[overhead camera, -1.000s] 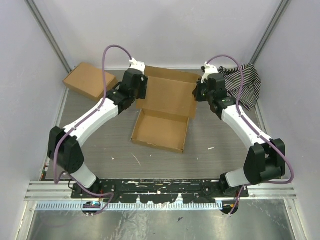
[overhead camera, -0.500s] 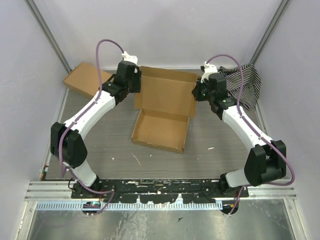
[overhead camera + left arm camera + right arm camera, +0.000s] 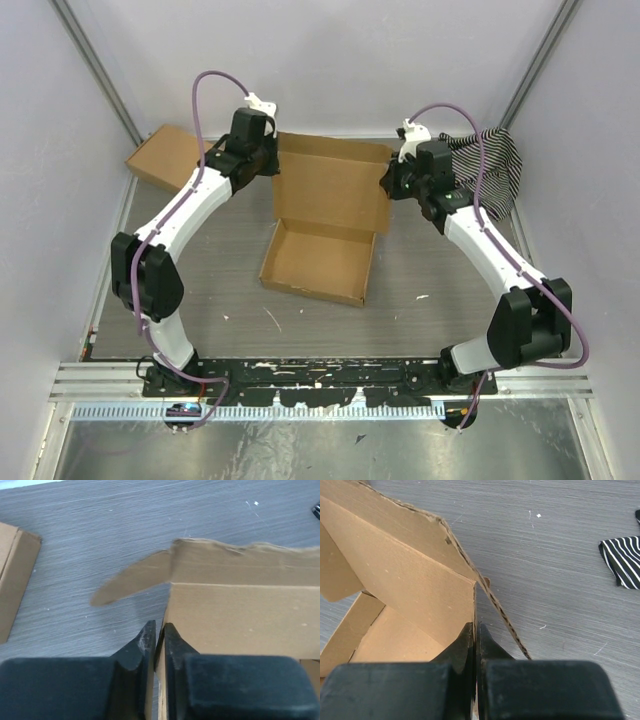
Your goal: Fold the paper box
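Note:
The paper box lies mid-table, its shallow tray toward me and its lid panel raised behind. My left gripper is at the lid's left edge. In the left wrist view the left gripper is shut on that cardboard edge, with a rounded side flap sticking out beyond it. My right gripper is at the lid's right edge. In the right wrist view the right gripper is shut on the thin upright wall of the paper box.
A second, closed brown box lies at the back left, also showing in the left wrist view as the closed box. A striped cloth lies at the back right, behind my right arm. Grey walls enclose the table.
My left gripper has moved back along the lid's left edge and closed on it. The box has shifted slightly left. The right gripper has kept its hold.

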`<state>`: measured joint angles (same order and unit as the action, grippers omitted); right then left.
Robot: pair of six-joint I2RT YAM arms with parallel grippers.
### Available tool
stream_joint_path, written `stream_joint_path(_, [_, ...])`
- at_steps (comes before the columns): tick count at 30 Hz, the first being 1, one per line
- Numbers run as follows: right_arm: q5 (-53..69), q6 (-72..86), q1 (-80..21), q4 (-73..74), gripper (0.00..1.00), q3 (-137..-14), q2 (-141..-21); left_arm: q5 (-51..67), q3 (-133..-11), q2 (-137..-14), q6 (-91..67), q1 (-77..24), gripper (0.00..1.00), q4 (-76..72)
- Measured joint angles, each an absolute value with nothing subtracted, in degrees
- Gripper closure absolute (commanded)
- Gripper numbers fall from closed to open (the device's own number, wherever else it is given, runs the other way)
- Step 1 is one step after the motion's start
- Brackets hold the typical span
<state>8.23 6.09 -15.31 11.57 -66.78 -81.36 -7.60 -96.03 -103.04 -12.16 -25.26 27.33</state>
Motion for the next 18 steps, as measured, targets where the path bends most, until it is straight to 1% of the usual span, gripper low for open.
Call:
stream_joint_path(1, [8.51,6.09,-15.31,12.01,0.97,-67.20,-81.56,-7.03,-96.12,-103.04,-12.19,-25.28,0.99,27.38])
stream_joint_path(5, [9.13,6.07,-15.42,13.65,0.94,-69.34,-82.83,-5.45,-96.18,-103.04,-11.64,-25.43,1.00,27.77])
stream_joint_path(9, [9.32,6.17,-15.42,16.67,0.81,-72.40,-84.68,-5.28,-96.38,-103.04,-11.57,-25.26,1.00,28.77])
stream_joint_path(11, [9.17,6.20,-15.42,19.57,0.73,-75.46,-86.54,-5.41,-96.33,-103.02,-11.60,-25.26,1.00,28.82])
stream_joint_path(13, [8.80,6.24,-15.42,22.24,0.70,-78.87,-88.68,-5.61,-95.61,-102.56,-11.66,-25.28,1.00,28.36])
stream_joint_path(18, [7.55,6.20,-15.42,28.14,0.70,-84.86,-92.29,-6.33,-91.55,-98.91,-11.99,-25.28,1.00,27.57])
